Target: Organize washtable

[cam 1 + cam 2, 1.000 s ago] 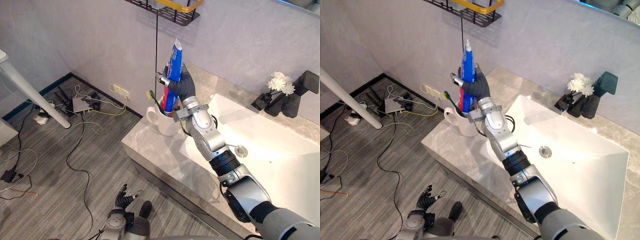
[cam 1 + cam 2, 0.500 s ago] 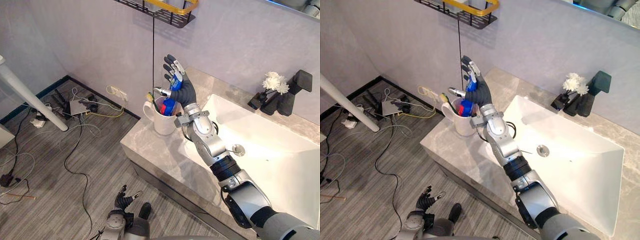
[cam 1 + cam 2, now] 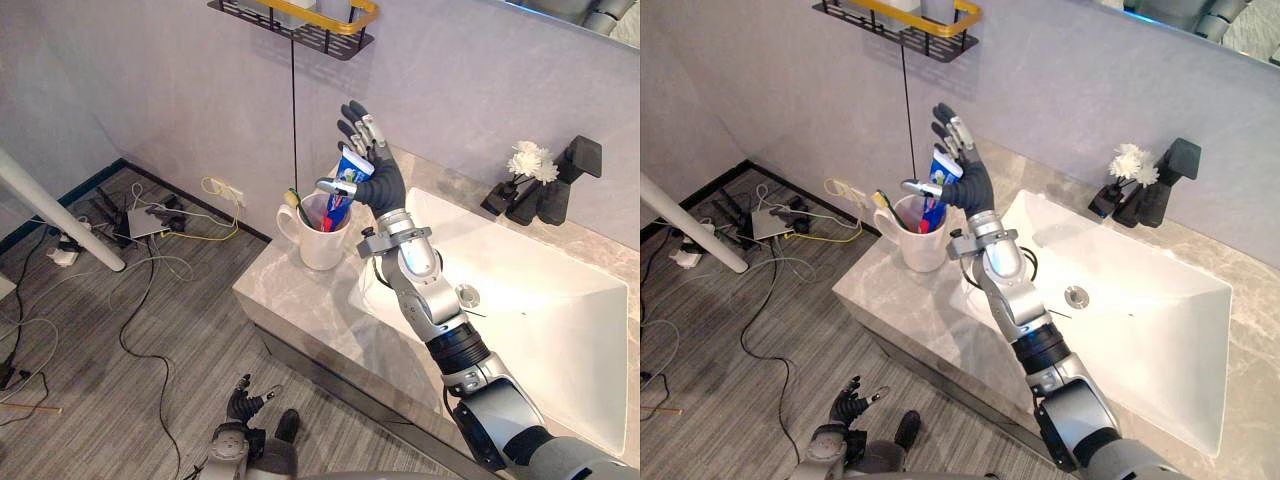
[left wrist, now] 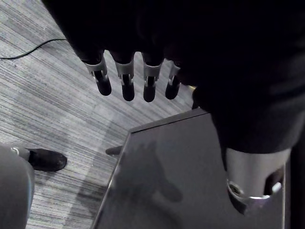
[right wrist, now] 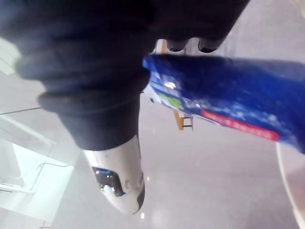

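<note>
Grey counter [image 3: 290, 300], mid-frame: the toothpaste tube [image 3: 341, 185] stands in the white mug [image 3: 315, 245], leaning by the right hand [image 3: 382, 185] — fingers spread wide. Bumping it could tip the mug. Left hand [image 3: 243, 402] hangs bottom-left, fingers loose.

Both our head eyes look down on one washtable [image 3: 290, 300]; wrist cameras sit close along our left hand [image 4: 125, 83] and right hand [image 5: 95, 71].

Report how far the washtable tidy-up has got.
Done: the toothpaste tube stands in the white mug beside a toothbrush. In hand: nothing. The right hand is open, fingers straight, close by the tube's top. The left hand hangs open, low near the floor. Left: probably just drawing the right hand clear of the mug.
</note>
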